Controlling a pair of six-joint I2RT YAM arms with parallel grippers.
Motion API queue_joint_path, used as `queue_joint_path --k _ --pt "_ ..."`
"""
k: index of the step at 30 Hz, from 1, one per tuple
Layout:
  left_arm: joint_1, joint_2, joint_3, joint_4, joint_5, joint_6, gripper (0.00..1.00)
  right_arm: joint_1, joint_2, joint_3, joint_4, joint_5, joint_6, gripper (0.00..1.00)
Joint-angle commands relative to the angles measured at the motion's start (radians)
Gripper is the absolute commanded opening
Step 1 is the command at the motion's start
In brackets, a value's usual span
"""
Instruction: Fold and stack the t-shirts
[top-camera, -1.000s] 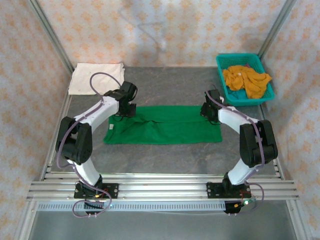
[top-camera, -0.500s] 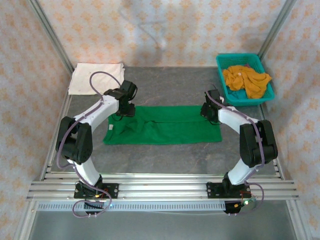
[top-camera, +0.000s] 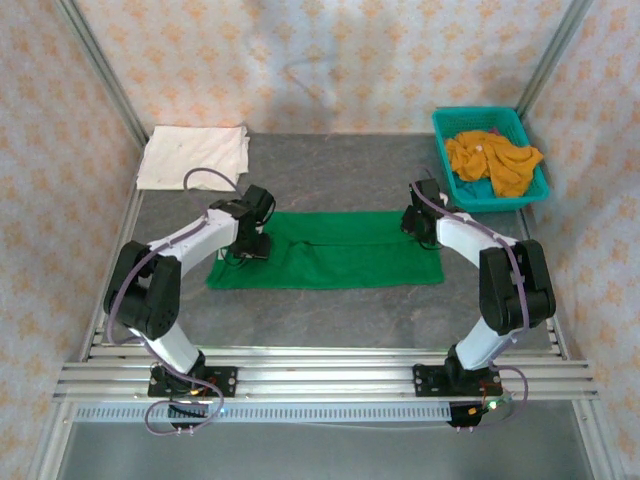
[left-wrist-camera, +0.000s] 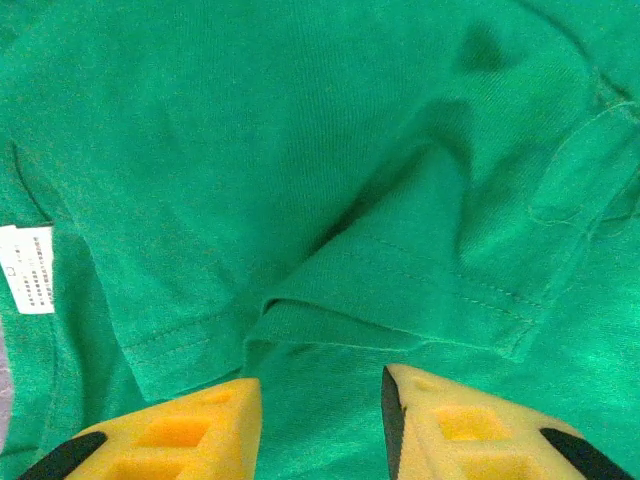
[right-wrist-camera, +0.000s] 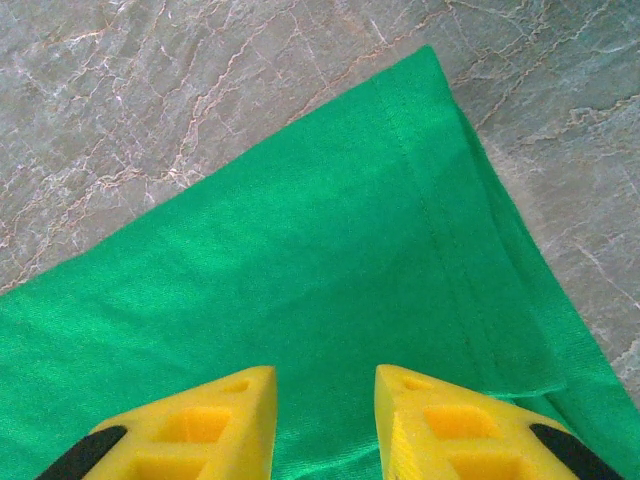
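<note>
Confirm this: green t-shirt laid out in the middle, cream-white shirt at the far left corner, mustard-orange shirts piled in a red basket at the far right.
The basket is teal, not red; the top external view shows it. The rest stands: green t-shirt laid out in the middle, cream-white shirt far left, mustard-orange shirts in that basket far right.

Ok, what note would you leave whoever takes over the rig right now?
Left gripper: jaws open, over the green t-shirt near a sleeve.
Right gripper: jaws open, over its far right corner.
The green t-shirt lies in a long band mid-table; the cream-white t-shirt sits folded at the far left corner; mustard-orange t-shirts are heaped in the teal basket.
Done: cream one folded, green one partly.
To do: finish the green, stack it, then the orange ones.
</note>
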Motion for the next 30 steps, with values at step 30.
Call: queue_joint_path --k 30 --pt "-0.01 -0.056 0.009 -0.135 -0.095 -0.005 0.32 0.011 0.005 0.023 -0.005 -0.001 -0.011 0.33"
